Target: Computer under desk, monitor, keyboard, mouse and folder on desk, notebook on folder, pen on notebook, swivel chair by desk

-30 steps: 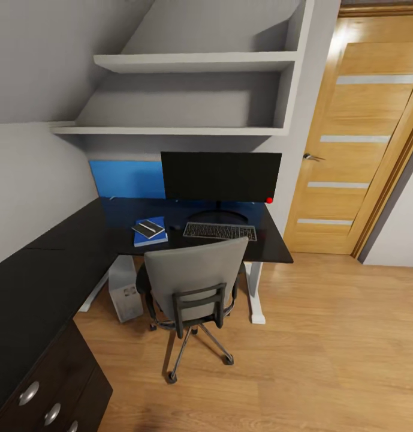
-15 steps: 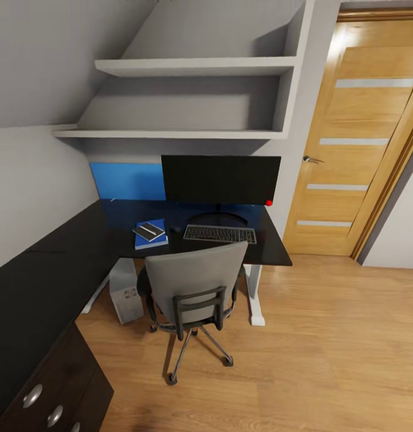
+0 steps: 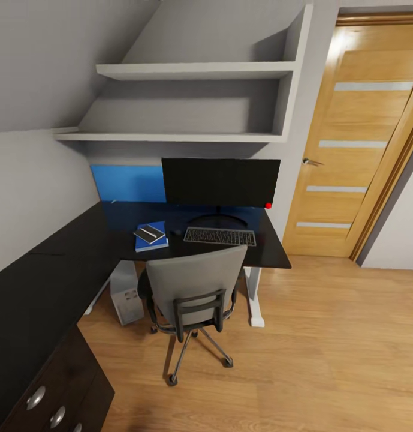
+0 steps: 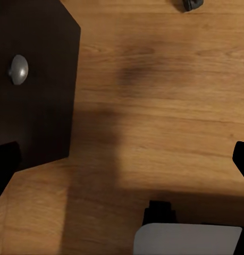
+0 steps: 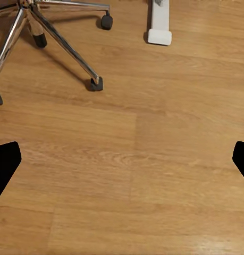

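Closest to us, in the left wrist view, the left pincer [image 4: 122, 164] hangs released over the wooden floor [image 4: 164, 106], its two dark fingertips [image 4: 5, 164] spread wide at the frame's edges, beside a black drawer front [image 4: 36, 79] with a round silver knob [image 4: 18, 69]. In the right wrist view the right pincer [image 5: 122, 159] is likewise released and holds nothing, its fingertips [image 5: 5, 162] far apart above bare floorboards, with the chrome star base of the swivel chair [image 5: 52, 32] and the foot of a white desk leg [image 5: 159, 24] ahead of it. From the head view, the near wing of the black L-shaped desk [image 3: 44, 288] runs along our left with its knobbed drawers. Further on, the swivel chair [image 3: 194, 288] stands on the floor with its grey back toward us, pulled in close against the desk's front edge. The white computer [image 3: 127, 297] stands on the floor under the desk, to the left of the chair. On the desk, the keyboard [image 3: 220, 236] lies just in front of the monitor [image 3: 220, 182]; a small dark shape that may be the mouse [image 3: 175, 231] sits just left of the keyboard. Left of that lies the blue folder [image 3: 152, 237], with the notebook [image 3: 148, 232] on top of it and the white pen [image 3: 148, 231] on the notebook. Behind are a blue wall panel [image 3: 128, 183], grey shelves [image 3: 194, 71] and a wooden door [image 3: 356, 138].
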Robot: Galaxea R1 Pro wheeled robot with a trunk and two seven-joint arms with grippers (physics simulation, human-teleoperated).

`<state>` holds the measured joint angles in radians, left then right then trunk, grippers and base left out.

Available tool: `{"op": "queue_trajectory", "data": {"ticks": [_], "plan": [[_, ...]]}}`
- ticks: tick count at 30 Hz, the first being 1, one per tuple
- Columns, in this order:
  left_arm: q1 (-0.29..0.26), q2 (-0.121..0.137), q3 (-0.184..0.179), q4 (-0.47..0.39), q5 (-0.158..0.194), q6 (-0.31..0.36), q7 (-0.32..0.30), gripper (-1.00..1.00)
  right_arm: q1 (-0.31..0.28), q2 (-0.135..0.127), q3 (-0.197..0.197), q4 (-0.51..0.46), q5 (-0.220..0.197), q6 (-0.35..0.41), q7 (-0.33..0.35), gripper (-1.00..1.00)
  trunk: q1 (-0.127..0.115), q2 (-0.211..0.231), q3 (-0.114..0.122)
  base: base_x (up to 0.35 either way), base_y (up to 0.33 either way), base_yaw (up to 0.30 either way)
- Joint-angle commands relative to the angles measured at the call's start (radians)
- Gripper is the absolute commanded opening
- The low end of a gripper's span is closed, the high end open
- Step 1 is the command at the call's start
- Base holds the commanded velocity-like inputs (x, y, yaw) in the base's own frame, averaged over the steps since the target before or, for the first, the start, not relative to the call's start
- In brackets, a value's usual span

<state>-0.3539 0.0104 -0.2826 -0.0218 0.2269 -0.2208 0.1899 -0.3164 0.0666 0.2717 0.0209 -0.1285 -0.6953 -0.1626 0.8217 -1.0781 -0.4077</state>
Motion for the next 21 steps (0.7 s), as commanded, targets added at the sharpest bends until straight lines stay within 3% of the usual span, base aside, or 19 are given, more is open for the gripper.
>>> {"op": "queue_trajectory", "data": {"ticks": [1, 21], "plan": [[0.000, 0.000, -0.009, 0.000, 0.008, -0.003, 0.002, 1.00, -0.001, 0.000, 0.009, 0.002, -0.010, -0.004, -0.002, 1.00, -0.004, 0.007, 0.002, 0.000, 0.000, 0.000], [0.000, -0.001, -0.009, 0.000, 0.009, 0.001, 0.002, 1.00, -0.001, 0.001, 0.009, 0.002, -0.010, -0.004, -0.002, 1.00, -0.081, 0.147, 0.065, 0.000, 0.000, 0.000]]}}
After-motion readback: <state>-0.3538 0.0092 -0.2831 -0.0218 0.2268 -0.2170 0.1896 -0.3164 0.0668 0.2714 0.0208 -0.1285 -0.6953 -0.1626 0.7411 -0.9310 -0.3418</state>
